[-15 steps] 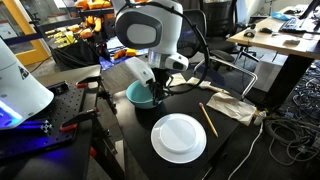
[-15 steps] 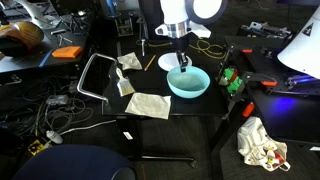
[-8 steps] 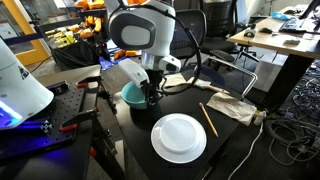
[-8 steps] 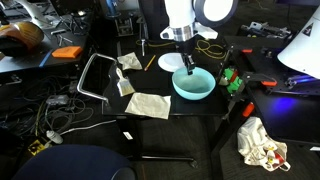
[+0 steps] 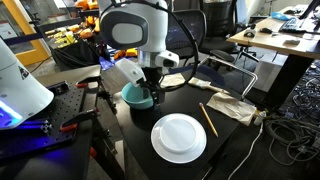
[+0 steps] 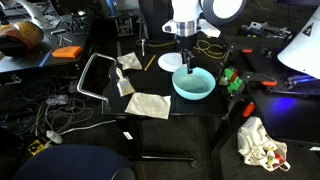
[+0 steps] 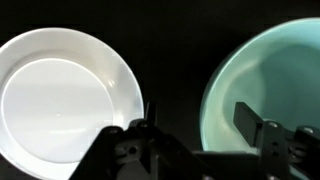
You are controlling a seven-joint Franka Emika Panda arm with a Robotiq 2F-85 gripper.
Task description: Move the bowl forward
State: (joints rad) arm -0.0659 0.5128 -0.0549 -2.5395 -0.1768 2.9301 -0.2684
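Note:
The teal-green bowl (image 5: 134, 95) rests on the black table (image 5: 230, 140), just behind the white plate (image 5: 178, 137). My gripper (image 5: 150, 90) points down over the bowl's rim. In the wrist view the gripper (image 7: 198, 108) is open: one finger (image 7: 149, 112) stands outside the bowl (image 7: 275, 75) and the other finger (image 7: 252, 118) inside it, with the rim between them and gaps on both sides. The plate (image 7: 65, 95) lies to the left there. From the opposite side, the bowl (image 6: 193, 84) sits under the gripper (image 6: 187, 66).
A wooden stick (image 5: 208, 119) and a beige cloth (image 5: 232, 106) lie beside the plate. Another cloth (image 6: 148, 104) and a metal frame (image 6: 95, 75) sit further along the table. Red clamps (image 6: 232, 80) stand close to the bowl, and a white device (image 5: 20, 80) glows blue nearby.
The gripper slid the bowl a little across the table, then opened its jaws and let go of the rim. The arm has lifted slightly.

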